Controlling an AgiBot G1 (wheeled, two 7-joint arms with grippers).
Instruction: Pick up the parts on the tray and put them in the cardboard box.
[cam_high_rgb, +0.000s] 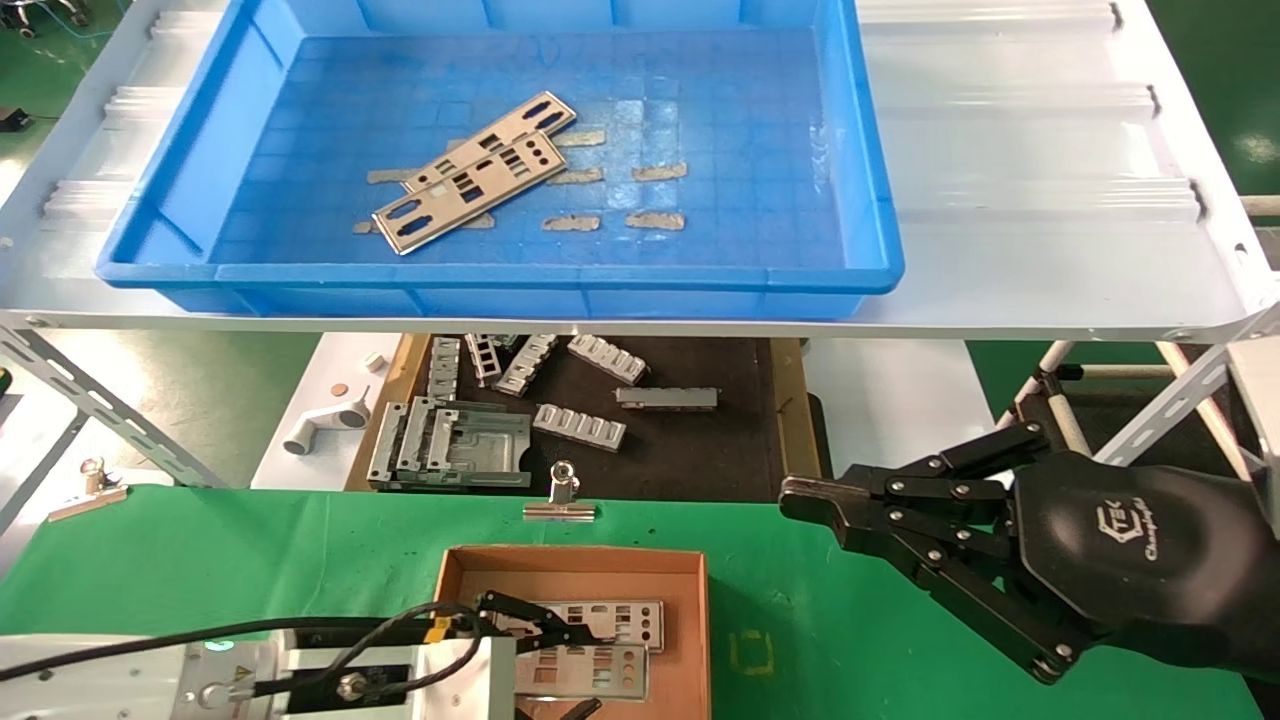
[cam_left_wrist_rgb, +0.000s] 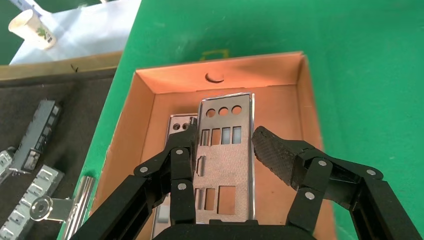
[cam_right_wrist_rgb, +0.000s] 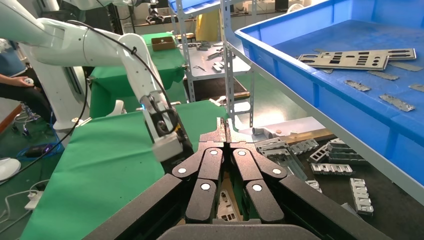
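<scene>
Two silver parts lie overlapped on the floor of the blue tray, left of its middle; the right wrist view shows the same parts. The cardboard box sits on the green table at the front, with two more parts lying flat inside. My left gripper hangs open low over the box. Its fingers straddle the upper part, which rests on another part. My right gripper hovers shut and empty over the table, right of the box, seen again as that gripper.
The tray rests on a white corrugated shelf. Tan tape strips dot the tray floor. Below the shelf, a dark mat holds ribbed grey brackets. A binder clip stands at the green table's far edge, behind the box.
</scene>
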